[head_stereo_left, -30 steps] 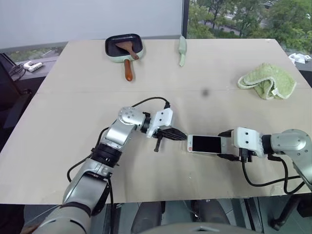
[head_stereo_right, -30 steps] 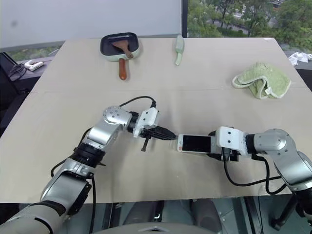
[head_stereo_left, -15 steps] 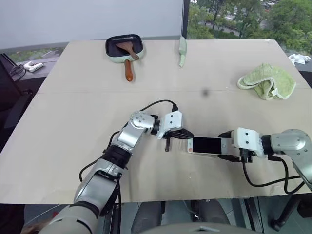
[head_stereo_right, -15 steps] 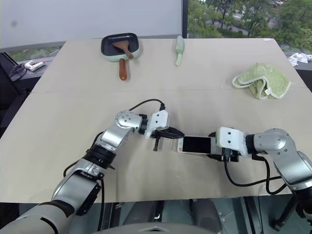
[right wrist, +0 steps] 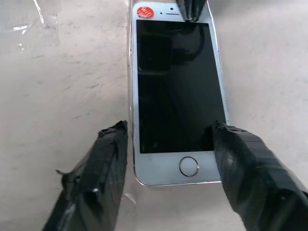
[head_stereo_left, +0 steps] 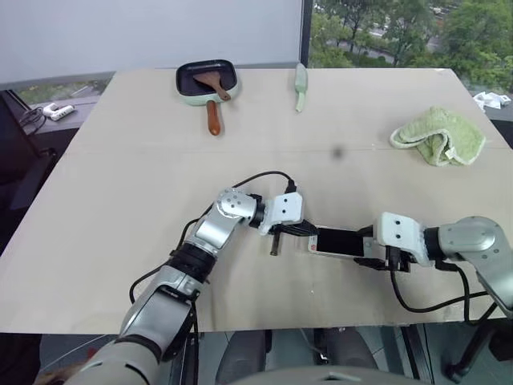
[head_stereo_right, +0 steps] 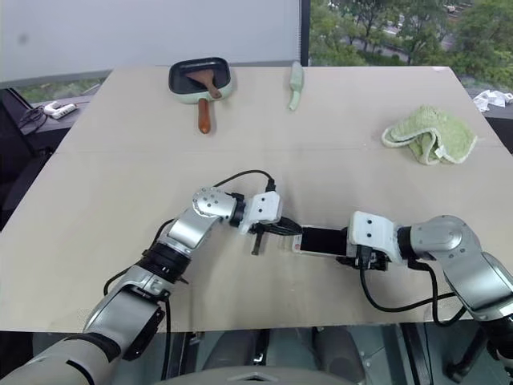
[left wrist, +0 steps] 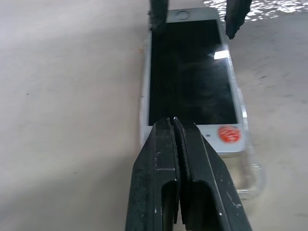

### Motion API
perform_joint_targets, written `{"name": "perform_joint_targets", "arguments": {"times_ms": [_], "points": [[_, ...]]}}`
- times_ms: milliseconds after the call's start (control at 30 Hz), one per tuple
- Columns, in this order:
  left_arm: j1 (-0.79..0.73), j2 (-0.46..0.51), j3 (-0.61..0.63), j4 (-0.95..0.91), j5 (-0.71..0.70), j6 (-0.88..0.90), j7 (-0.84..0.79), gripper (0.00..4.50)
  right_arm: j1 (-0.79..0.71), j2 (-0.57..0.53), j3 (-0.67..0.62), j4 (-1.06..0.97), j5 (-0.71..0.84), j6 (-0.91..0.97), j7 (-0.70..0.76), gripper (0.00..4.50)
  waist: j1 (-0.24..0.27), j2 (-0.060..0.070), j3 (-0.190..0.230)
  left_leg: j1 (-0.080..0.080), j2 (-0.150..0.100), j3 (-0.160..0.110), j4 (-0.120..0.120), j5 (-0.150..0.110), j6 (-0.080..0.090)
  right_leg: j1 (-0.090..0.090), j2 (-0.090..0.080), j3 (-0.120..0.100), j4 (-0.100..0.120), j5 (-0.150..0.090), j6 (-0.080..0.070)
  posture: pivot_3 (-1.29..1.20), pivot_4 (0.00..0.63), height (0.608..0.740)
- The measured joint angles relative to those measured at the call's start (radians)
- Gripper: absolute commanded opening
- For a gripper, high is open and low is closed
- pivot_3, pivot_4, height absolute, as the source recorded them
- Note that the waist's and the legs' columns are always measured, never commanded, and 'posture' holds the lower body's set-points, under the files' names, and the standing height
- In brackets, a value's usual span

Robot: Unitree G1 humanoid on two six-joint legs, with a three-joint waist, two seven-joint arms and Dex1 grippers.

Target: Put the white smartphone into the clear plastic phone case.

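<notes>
Near the front edge of the table [head_stereo_left: 120, 160], the white smartphone [head_stereo_left: 340, 241] lies screen up in the clear plastic phone case [left wrist: 250, 178]. The left pincer [head_stereo_left: 303, 231], pressed together, tips onto its red-marked end; the right pincer [right wrist: 168, 139] stands spread astride the other end. Farther back lie a green cloth [head_stereo_left: 439, 133] and a pan [head_stereo_left: 206, 79].

This looks like a robot test room in an office building rather than a home. A large plain beige table [head_stereo_left: 120, 160] stands against a tall window [head_stereo_left: 401, 28] with treetops outside and a pale blind [head_stereo_left: 144, 32] drawn beside it. Kitchen props lie scattered as test items: a small green pan [head_stereo_left: 205, 79] holding a wooden spatula [head_stereo_left: 213, 83], a green utensil [head_stereo_left: 300, 83], a folded green cloth [head_stereo_left: 439, 134].
</notes>
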Motion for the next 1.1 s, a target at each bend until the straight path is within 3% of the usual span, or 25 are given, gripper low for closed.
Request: {"name": "perform_joint_targets", "arguments": {"times_ms": [67, 200, 433, 633, 733, 967, 1100], "points": [[0.000, -0.002, -0.003, -0.002, 0.000, 0.003, 0.001, 0.06, -0.002, 0.000, 0.000, -0.001, 0.003, 0.010, -0.003, 2.92, 0.001, 0.000, 0.000, 0.000, 0.000, 0.000, 0.000, 0.000, 0.000, 0.000, 0.000, 0.000, 0.000, 0.000, 0.000, 0.00, 0.150, 0.740], [0.000, -0.010, -0.008, -0.007, 0.000, 0.012, 0.008, 0.00, -0.002, 0.005, -0.002, -0.001, 0.029, 0.010, -0.008, 4.47, 0.001, 0.000, 0.000, 0.000, 0.000, 0.000, 0.000, 0.000, 0.000, 0.000, 0.000, 0.000, 0.000, 0.000, 0.000, 0.00, 0.150, 0.740], [0.006, -0.012, -0.005, -0.025, -0.004, 0.025, 0.017, 0.00, 0.009, -0.036, -0.098, -0.001, 0.086, 0.035, -0.009, 4.47, 0.002, 0.000, 0.000, 0.000, 0.000, 0.000, 0.000, 0.000, 0.000, 0.000, -0.001, 0.000, 0.000, 0.000, 0.000, 0.00, 0.150, 0.740], [0.022, -0.007, 0.012, -0.160, -0.065, 0.153, 0.015, 0.00, 0.060, -0.129, -0.158, 0.017, 0.106, 0.050, 0.025, 1.63, -0.001, 0.000, 0.001, -0.003, 0.001, 0.000, 0.000, 0.000, 0.000, -0.003, -0.001, 0.000, 0.000, 0.000, 0.000, 0.00, 0.150, 0.740], [0.003, 0.046, 0.042, -0.276, -0.096, 0.200, 0.008, 0.00, 0.076, -0.141, -0.147, 0.018, 0.102, 0.046, 0.031, 0.09, -0.005, 0.000, 0.001, -0.002, 0.001, 0.001, -0.001, 0.000, 0.000, -0.004, 0.000, 0.001, 0.000, 0.000, 0.000, 0.00, 0.150, 0.740], [0.056, 0.220, 0.056, -0.305, -0.073, 0.230, -0.013, 0.00, 0.066, -0.126, -0.101, 0.023, 0.090, 0.028, 0.027, 0.03, -0.003, 0.000, 0.001, -0.002, 0.001, 0.002, -0.002, 0.000, 0.000, -0.004, 0.000, 0.002, -0.001, 0.000, 0.000, 0.00, 0.150, 0.740], [0.072, 0.236, 0.045, -0.261, -0.032, 0.197, -0.006, 0.00, 0.056, -0.117, -0.074, 0.044, 0.074, 0.006, 0.026, 0.03, 0.004, 0.000, 0.002, -0.002, 0.001, 0.001, -0.002, 0.000, 0.000, -0.004, -0.001, 0.001, -0.001, 0.000, 0.000, 0.00, 0.150, 0.740]]}}
